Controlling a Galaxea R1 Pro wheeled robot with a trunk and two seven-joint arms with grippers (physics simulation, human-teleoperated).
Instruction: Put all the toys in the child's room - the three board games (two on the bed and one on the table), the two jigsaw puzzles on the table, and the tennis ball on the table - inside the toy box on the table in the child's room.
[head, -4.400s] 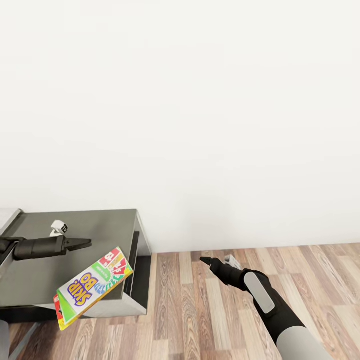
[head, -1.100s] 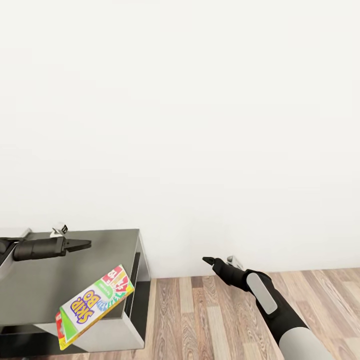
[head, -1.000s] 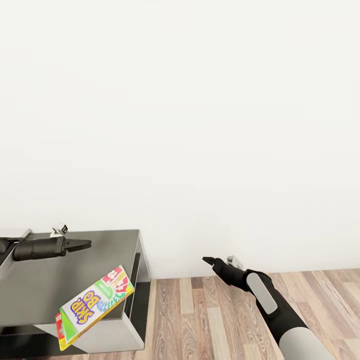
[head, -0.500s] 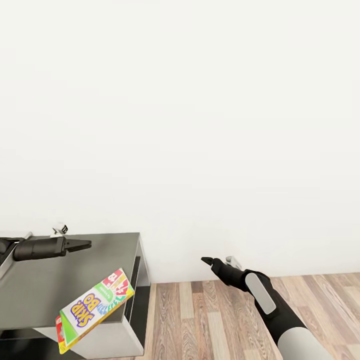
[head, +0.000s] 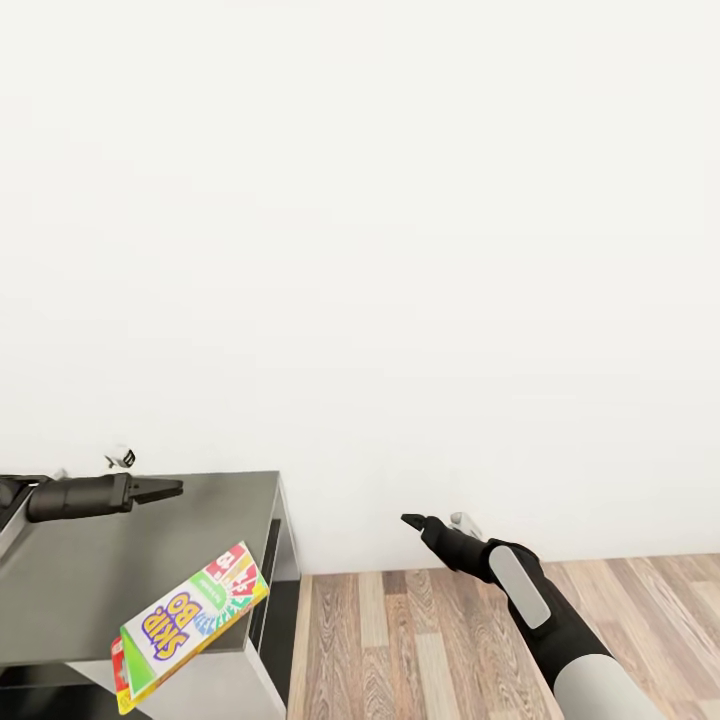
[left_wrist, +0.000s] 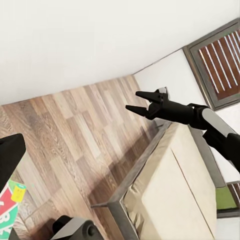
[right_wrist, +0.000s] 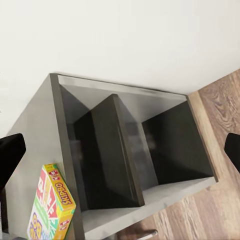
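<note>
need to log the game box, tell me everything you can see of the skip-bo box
The SKIP-BO box is a flat printed cardboard rectangle, yellow and green with red corners and purple lettering. In the head view it sits tilted by the front edge of the dark-grey table wing; the right wrist view shows it beside that wing's open shelves. No tool touches it.

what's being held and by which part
Nothing: the SKIP-BO box lies on the table, apart from the left end effector; the right end effector is open, empty.

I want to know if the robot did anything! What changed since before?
Mostly the camera moved: the dark-grey desk, SKIP-BO box and floor slid down the head view together. The box kept its spot at the desk's edge; the left gripper and right gripper kept their poses.
</note>
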